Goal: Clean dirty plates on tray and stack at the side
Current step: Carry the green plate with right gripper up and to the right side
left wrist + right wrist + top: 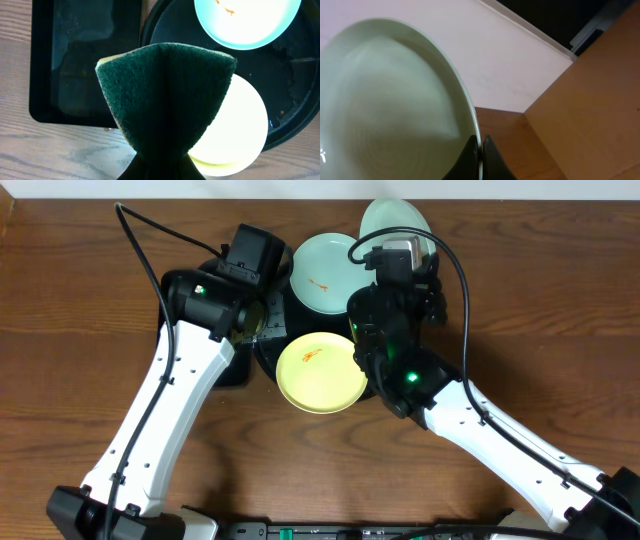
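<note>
Right hand (481, 150) pinches the rim of a clean mint plate (385, 110), which is tilted up at the 1 o'clock edge of the round black tray (275, 315). On the tray, a smeared mint plate (325, 272) lies at 12 o'clock and a yellow plate (320, 372) with an orange smear at 6 o'clock. Left hand (161, 169) is clamped on a folded green scouring sponge (165, 95), over the tray's 9 o'clock side. A rectangular black tray (85, 65) sits on the wooden desk (80, 300) beside it.
</note>
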`<move>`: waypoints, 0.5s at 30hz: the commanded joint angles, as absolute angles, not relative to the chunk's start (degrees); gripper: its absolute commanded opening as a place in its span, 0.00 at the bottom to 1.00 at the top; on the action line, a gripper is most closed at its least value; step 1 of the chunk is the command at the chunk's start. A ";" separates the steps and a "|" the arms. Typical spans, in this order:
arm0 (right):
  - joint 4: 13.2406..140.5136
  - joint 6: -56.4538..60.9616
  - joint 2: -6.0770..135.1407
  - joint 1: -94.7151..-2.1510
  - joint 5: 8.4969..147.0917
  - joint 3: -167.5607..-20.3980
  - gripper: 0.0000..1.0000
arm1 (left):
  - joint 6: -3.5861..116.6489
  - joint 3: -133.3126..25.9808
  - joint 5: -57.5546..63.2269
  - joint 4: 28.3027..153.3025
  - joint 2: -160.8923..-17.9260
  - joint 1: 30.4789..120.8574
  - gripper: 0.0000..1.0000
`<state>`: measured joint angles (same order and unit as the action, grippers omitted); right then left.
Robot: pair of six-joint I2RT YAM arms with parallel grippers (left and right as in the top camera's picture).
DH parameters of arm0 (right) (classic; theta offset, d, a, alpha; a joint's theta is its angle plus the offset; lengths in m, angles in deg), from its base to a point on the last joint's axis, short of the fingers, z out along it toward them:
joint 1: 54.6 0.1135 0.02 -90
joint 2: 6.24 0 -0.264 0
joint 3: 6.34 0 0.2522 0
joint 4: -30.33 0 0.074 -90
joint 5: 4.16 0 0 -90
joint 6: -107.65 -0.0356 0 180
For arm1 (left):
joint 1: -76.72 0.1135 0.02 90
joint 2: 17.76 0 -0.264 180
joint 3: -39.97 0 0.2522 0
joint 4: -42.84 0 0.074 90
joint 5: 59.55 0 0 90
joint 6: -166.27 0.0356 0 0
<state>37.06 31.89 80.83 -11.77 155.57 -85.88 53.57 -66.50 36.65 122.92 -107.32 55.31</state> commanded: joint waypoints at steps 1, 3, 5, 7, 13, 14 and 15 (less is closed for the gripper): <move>37.24 34.08 80.72 -11.86 147.62 -85.77 0.01 | 52.37 -66.87 37.35 122.94 -106.80 55.59 0.08; 38.16 32.42 80.61 -12.07 147.11 -85.77 0.01 | 52.17 -66.87 37.33 122.92 -106.80 55.59 0.08; 38.84 30.51 80.15 -12.69 147.75 -85.79 0.01 | 52.17 -66.87 37.30 122.94 -106.80 55.59 0.08; 40.06 27.63 79.06 -14.04 145.91 -85.82 0.01 | 52.17 -66.87 37.28 122.75 -106.80 55.59 0.08; 53.35 13.16 73.68 -22.83 124.91 -87.43 0.01 | 52.98 -66.87 33.57 121.09 -106.71 55.59 0.08; 55.36 10.17 73.18 -25.32 119.97 -87.63 0.01 | 53.85 -66.87 32.26 120.71 -106.69 55.59 0.08; 56.80 7.48 72.83 -27.96 114.57 -87.70 0.01 | 54.51 -66.87 30.79 120.36 -106.60 55.59 0.07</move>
